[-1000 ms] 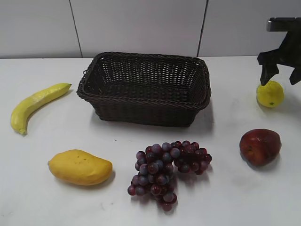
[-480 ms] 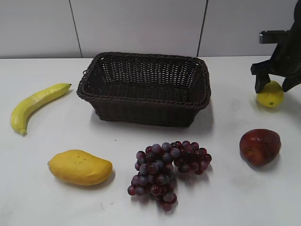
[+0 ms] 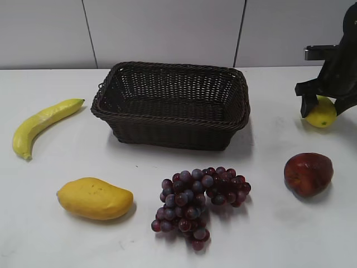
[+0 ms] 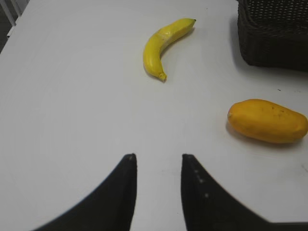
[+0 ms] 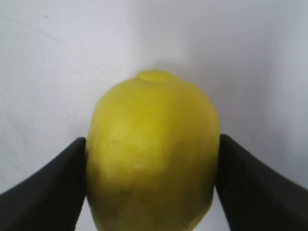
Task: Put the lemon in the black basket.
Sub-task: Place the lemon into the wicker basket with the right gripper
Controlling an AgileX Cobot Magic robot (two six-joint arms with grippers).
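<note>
The lemon (image 3: 322, 113), small and yellow-green, rests on the white table at the far right. My right gripper (image 3: 325, 109) has come down over it. In the right wrist view the lemon (image 5: 153, 154) fills the space between the jaws, and both black fingers (image 5: 53, 192) press against its sides, so the gripper (image 5: 153, 166) is shut on it. The black basket (image 3: 167, 114), dark woven wicker, stands empty at the back centre, to the left of the lemon. My left gripper (image 4: 158, 159) is open and empty over bare table; it is out of the exterior view.
A red apple (image 3: 308, 173) lies in front of the lemon. A bunch of grapes (image 3: 198, 201) lies in front of the basket. A mango (image 3: 95, 198) and a banana (image 3: 42, 124) lie on the left; both also show in the left wrist view.
My right gripper has come down around the lemon and its fingers have closed in on the fruit's sides. The lemon has stayed on the table. Nothing else has moved.
</note>
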